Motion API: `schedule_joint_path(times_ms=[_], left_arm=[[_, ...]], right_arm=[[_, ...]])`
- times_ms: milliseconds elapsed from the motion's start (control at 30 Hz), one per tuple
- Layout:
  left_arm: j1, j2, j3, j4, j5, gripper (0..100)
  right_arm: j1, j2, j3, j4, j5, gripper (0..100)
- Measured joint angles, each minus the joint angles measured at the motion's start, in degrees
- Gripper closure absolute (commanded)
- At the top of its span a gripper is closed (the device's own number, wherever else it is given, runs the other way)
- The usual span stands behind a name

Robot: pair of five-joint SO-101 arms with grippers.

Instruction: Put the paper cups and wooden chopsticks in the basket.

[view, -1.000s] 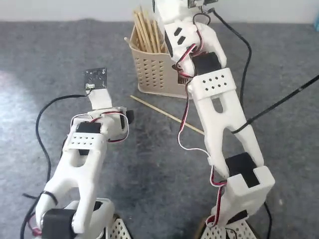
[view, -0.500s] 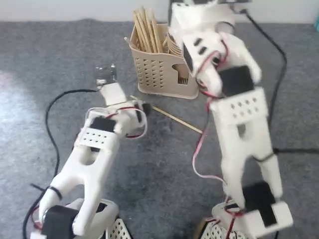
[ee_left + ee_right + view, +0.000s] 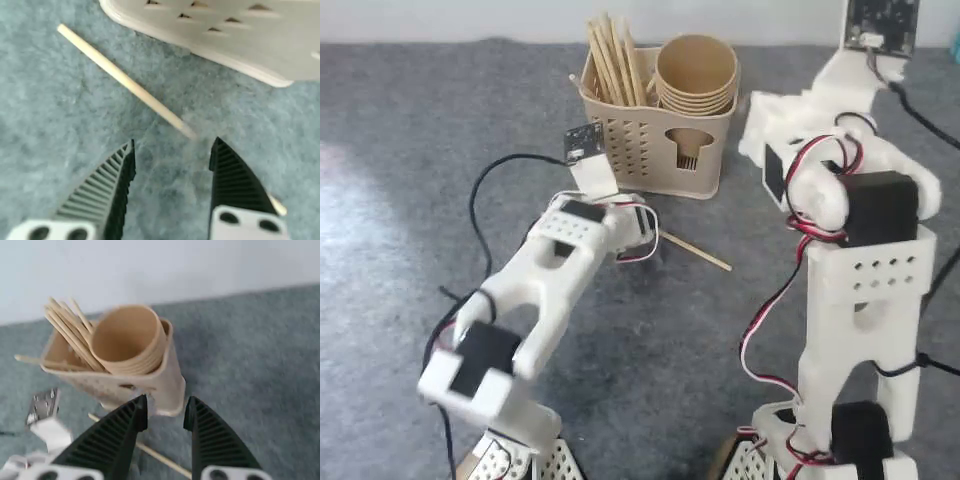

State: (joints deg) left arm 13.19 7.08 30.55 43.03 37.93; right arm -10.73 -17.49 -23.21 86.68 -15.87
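Observation:
A beige slotted basket (image 3: 650, 140) stands at the back of the grey mat. It holds a stack of paper cups (image 3: 697, 70) and a bundle of wooden chopsticks (image 3: 615, 62). One loose chopstick (image 3: 698, 253) lies on the mat just in front of it. My left gripper (image 3: 174, 141) is open and low over this chopstick (image 3: 125, 81), whose middle runs across the gap between the fingers, close by the basket's base (image 3: 215, 30). My right gripper (image 3: 165, 404) is open and empty, raised and back from the basket (image 3: 167, 382), looking down at the cups (image 3: 127, 340) and chopsticks (image 3: 70, 327).
The left arm (image 3: 555, 270) stretches across the middle of the mat toward the basket. The right arm (image 3: 860, 250) stands tall at the right. Black cables trail beside both arms. Bare mat lies left of the basket and in front of the arms.
The right arm has pulled away from above the basket to the right, uncovering the stacked cups. The left arm has swung forward and right, down toward the loose chopstick.

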Motion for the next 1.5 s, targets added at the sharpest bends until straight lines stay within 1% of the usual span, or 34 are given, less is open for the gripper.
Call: schedule_joint_path(times_ms=[167, 233, 533, 600, 700, 767, 833, 1100, 1200, 1367, 1500], left_arm=[[0.0, 8.4, -7.5, 2.0, 0.5, 77], [0.0, 10.5, -9.3, 2.1, 0.5, 77], [1.0, 13.5, -12.0, 2.1, 0.7, 78], [1.4, 13.5, -12.0, 2.1, 1.1, 84], [1.4, 13.5, -12.1, 2.4, 1.1, 100], [1.4, 13.5, -12.1, 3.5, 1.1, 98], [1.5, 13.5, -12.5, 4.7, 1.1, 99], [1.6, 13.4, -12.9, 8.0, 1.2, 99], [1.6, 12.9, -12.7, 10.4, 1.2, 99], [1.7, 6.5, -6.2, 11.0, 1.1, 99], [-0.8, -3.8, 1.0, 10.4, -0.7, 99]], right_arm=[[1.1, 0.0, 0.0, 2.8, 0.1, 87.3], [1.1, 0.0, 0.0, 3.0, 1.2, 87.3], [1.1, 0.0, 0.0, 4.4, 3.3, 87.3], [1.1, 0.0, 0.0, 4.6, 3.4, 87.3], [1.1, 0.0, 0.0, 4.6, 3.4, 87.3], [1.1, 0.0, 0.0, 4.6, 3.4, 87.3], [1.1, 0.0, 0.0, 4.6, 3.4, 87.3], [1.1, 0.0, 0.0, 4.6, 3.6, 87.3], [1.1, 0.0, 0.0, 4.6, 3.6, 87.3], [1.0, -0.4, 0.0, 5.5, 3.7, 87.3], [0.1, -3.3, 0.0, 9.4, 4.9, 87.3]])
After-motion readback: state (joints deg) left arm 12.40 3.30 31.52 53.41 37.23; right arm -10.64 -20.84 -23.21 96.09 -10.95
